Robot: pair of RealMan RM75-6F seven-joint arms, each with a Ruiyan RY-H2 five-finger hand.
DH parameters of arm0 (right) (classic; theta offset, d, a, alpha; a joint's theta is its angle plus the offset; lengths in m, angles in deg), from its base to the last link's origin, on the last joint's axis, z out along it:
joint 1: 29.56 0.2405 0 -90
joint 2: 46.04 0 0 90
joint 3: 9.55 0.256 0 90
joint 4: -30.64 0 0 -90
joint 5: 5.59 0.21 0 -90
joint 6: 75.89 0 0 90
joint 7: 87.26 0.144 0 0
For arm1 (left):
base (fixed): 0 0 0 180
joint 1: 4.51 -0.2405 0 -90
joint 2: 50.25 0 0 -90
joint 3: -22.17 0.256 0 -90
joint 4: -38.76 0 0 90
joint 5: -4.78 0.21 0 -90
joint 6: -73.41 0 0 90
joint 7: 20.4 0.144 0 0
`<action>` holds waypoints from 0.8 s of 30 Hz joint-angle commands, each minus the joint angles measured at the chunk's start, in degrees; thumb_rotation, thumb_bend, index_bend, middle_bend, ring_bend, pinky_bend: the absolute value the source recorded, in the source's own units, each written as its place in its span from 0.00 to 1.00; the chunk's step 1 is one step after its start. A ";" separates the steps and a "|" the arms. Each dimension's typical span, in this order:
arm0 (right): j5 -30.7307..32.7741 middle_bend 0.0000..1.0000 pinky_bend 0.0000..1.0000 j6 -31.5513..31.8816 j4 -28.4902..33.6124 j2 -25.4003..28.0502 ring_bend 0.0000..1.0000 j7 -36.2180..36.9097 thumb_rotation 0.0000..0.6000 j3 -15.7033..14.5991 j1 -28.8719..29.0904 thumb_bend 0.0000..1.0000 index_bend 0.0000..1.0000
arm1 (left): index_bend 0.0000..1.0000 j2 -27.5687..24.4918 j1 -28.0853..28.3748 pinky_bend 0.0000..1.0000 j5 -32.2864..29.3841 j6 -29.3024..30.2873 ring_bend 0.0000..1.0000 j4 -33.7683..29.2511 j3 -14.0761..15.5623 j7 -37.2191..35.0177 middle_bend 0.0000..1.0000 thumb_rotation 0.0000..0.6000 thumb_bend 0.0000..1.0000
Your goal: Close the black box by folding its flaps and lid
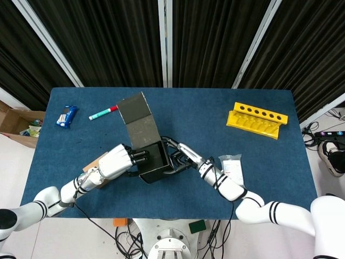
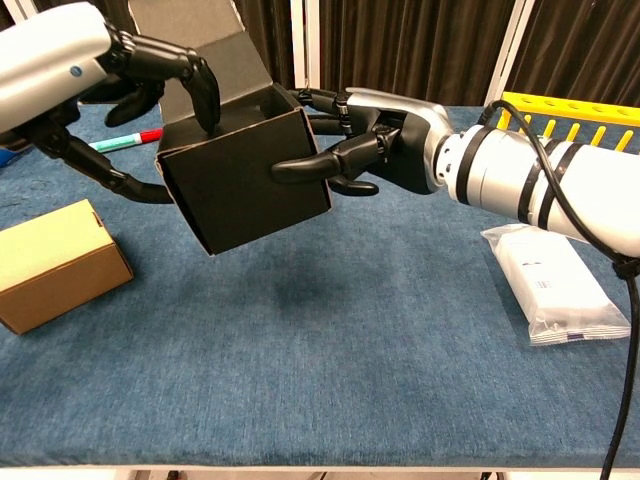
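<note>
The black box [image 1: 153, 162] [image 2: 245, 180] hangs above the blue table between my two hands, tilted, with its long lid [image 1: 138, 120] standing up and leaning back to the left. My left hand [image 1: 117, 161] [image 2: 120, 60] grips the box's left side, its fingers hooked over the top edge. My right hand [image 1: 186, 156] [image 2: 365, 150] holds the right side, with the thumb lying across the front face. The opening shows dark in the head view.
A tan cardboard box [image 2: 55, 262] lies on the table [image 2: 330, 370] at the near left. A white packet [image 2: 555, 283] lies at the right, a yellow rack [image 1: 257, 120] at the far right. A red-and-green marker [image 1: 103, 112] and a blue snack pack [image 1: 66, 115] lie at the far left.
</note>
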 commanded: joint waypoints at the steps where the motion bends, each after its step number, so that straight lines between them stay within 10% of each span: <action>1: -1.21 0.36 1.00 0.97 -1.22 -0.64 0.75 1.97 1.00 -0.76 0.60 0.18 0.14 | 0.49 0.46 0.32 1.00 -0.09 0.34 0.79 0.90 0.00 0.19 0.44 1.00 0.02; 18: -4.02 0.34 0.94 0.84 -10.25 -3.12 0.70 14.07 1.00 -4.80 4.43 0.12 0.14 | 0.47 4.48 0.77 1.00 -1.31 -1.05 0.74 8.96 2.30 -0.78 0.48 1.00 0.06; 24: -4.11 0.34 0.93 2.23 -11.67 -3.87 0.70 15.90 1.00 -5.27 4.73 0.12 0.14 | 0.49 5.30 0.94 0.99 -1.58 -1.82 0.73 9.67 3.41 -2.58 0.48 1.00 0.22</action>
